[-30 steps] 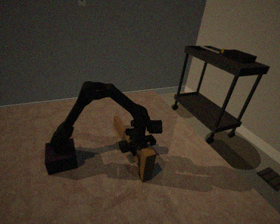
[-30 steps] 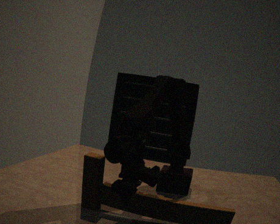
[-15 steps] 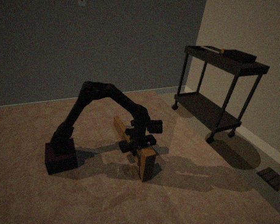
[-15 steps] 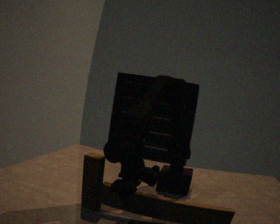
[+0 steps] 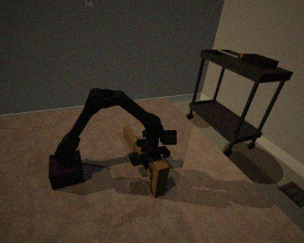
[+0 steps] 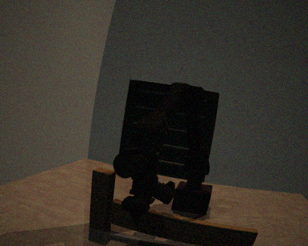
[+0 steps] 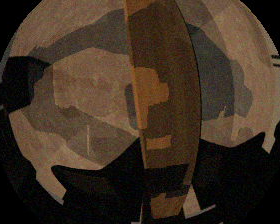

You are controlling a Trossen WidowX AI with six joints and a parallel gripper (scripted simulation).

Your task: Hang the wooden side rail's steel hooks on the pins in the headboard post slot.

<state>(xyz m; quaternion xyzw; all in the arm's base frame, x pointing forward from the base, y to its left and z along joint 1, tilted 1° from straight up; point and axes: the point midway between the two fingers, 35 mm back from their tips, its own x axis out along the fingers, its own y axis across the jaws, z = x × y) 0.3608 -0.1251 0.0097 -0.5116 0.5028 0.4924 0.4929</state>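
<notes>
The wooden side rail (image 5: pixel 130 136) (image 6: pixel 197 228) (image 7: pixel 166 55) stands on edge and runs up to the headboard post (image 5: pixel 159 179) (image 6: pixel 102 204), which stands upright. My gripper (image 5: pixel 148 166) (image 6: pixel 136 218) (image 7: pixel 160 137) is shut on the rail near its post end, one dark finger on each side. In the exterior view the rail's post end is right beside the post, with no clear gap between them. The steel hooks, the slot and the pins are hidden or too dark to make out, so I cannot tell if the hooks sit on the pins. The rail's underside at its far end is not clearly visible.
The arm's dark base (image 5: pixel 66 170) (image 6: pixel 192 198) stands beside the rail on the brownish floor. A dark wheeled cart (image 5: pixel 226 122) stands off to the right in the top view, near the wall. Dark shadows lie around the post.
</notes>
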